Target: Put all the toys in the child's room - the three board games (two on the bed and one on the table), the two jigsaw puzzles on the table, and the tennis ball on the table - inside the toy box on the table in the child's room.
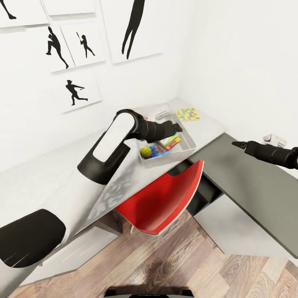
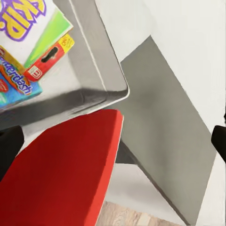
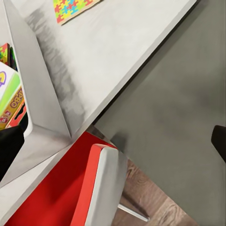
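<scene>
From the head camera we see our left arm reaching over the light grey table (image 1: pixel 62 174) with its gripper (image 1: pixel 176 126) above the toy box (image 1: pixel 188 145), a shallow grey tray near the table's edge; we cannot tell how its jaws stand. Inside the tray lie the tennis ball (image 1: pixel 145 151) and several printed game boxes (image 1: pixel 165 145), while one jigsaw puzzle (image 1: pixel 188 114) lies flat on the tabletop just beyond the tray. A red chair (image 1: pixel 165 198) is tucked under the table's edge, and baseball-player silhouettes (image 1: pixel 74 92) hang on the white wall. Our right gripper (image 1: pixel 236 144) hovers over the dark grey cabinet section (image 1: pixel 256 194), holding nothing, its jaws wide open. Through the left wrist camera we look down on the tray's corner (image 2: pixel 110 70), with the Skip-Bo box (image 2: pixel 23 21) overlapping other game boxes, and the red chair (image 2: pixel 61 174) beneath. Through the right wrist camera we see the tray's sloping wall (image 3: pixel 33 84), the puzzle (image 3: pixel 70 8) apart from it on the grey top, and the chair (image 3: pixel 61 188).
</scene>
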{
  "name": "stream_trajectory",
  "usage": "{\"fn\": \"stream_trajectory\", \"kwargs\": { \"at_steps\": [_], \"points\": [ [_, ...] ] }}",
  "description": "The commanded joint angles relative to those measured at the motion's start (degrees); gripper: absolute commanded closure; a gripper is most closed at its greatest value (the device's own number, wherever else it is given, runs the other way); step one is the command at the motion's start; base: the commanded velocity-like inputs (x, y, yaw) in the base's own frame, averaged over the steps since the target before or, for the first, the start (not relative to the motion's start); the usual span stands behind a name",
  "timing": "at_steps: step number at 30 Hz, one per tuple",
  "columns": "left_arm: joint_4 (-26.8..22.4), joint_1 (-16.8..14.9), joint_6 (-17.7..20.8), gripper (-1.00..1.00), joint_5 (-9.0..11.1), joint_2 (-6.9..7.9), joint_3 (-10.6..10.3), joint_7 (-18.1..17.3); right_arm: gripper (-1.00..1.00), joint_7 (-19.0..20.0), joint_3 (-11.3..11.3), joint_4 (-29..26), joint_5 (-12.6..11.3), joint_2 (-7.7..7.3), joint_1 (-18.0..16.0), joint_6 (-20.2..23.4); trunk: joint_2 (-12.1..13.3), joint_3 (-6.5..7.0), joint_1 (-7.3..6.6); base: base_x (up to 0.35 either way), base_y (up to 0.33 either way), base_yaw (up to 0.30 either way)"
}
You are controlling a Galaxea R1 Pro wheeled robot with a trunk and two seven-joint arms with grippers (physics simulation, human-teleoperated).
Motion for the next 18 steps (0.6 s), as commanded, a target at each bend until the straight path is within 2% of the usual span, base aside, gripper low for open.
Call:
{"fn": "stream_trajectory", "kwargs": {
  "at_steps": [1, 2, 3, 5, 8, 9, 12, 13, 16, 18],
  "points": [
    [2.12, -0.1, -0.06, -1.0, 0.48, -0.02, 2.03, 0.54, -1.0, -0.57, -0.01, -0.04, -0.6, -0.05, -0.04, 0.19, -0.11, -0.09, 0.03, 0.0, 0.0, 0.0],
    [4.3, -0.25, -0.09, -1.0, 0.25, -0.02, 3.92, 0.5, -1.0, -0.57, -0.02, -0.04, -0.59, -0.09, -0.03, 0.2, -0.11, -0.09, 0.03, 0.0, 0.0, 0.0],
    [4.3, -0.25, -0.09, -1.0, 0.25, -0.02, 3.92, 0.5, -1.0, -0.57, -0.02, -0.04, -0.59, -0.09, -0.03, 0.2, -0.11, -0.09, 0.03, 0.0, 0.0, 0.0],
    [8.01, -1.57, -0.2, -1.0, -0.6, -0.02, 7.63, 0.32, -1.0, -0.57, -0.03, -0.03, -0.61, -0.17, -0.02, 0.2, -0.11, -0.09, 0.03, 0.0, 0.0, 0.0],
    [11.4, -5.41, -1.91, -1.0, -2.39, -0.02, 14.02, -0.11, -1.0, -0.58, -0.03, -0.03, -0.63, -0.26, -0.01, 0.2, -0.11, -0.09, 0.03, 0.0, 0.0, 0.0],
    [11.4, -5.41, -1.91, -1.0, -2.39, -0.02, 14.02, -0.11, -1.0, -0.58, -0.03, -0.03, -0.63, -0.26, -0.01, 0.2, -0.11, -0.09, 0.03, 0.0, 0.0, 0.0],
    [13.19, -7.91, -7.05, -1.0, -4.44, 0.08, 19.93, -0.48, -1.0, -0.58, -0.03, -0.06, -0.68, -0.3, 0.0, 0.2, -0.11, -0.09, 0.03, 0.0, 0.0, 0.0],
    [13.19, -7.91, -7.05, -1.0, -4.44, 0.08, 19.93, -0.48, -1.0, -0.58, -0.03, -0.06, -0.68, -0.3, 0.0, 0.2, -0.11, -0.09, 0.03, 0.0, 0.0, 0.0],
    [14.42, -9.23, -11.75, -1.0, -5.9, 0.29, 22.91, -0.75, -1.0, -0.58, 0.01, -0.09, -0.71, -0.32, 0.0, 0.2, -0.11, -0.09, 0.03, 0.0, 0.0, 0.0],
    [15.22, -9.6, -12.4, -1.0, -6.28, 0.31, 23.16, -0.81, -1.0, -0.58, 0.02, -0.09, -0.71, -0.33, 0.0, 0.2, -0.11, -0.09, 0.03, 0.0, 0.0, 0.0]
  ]
}}
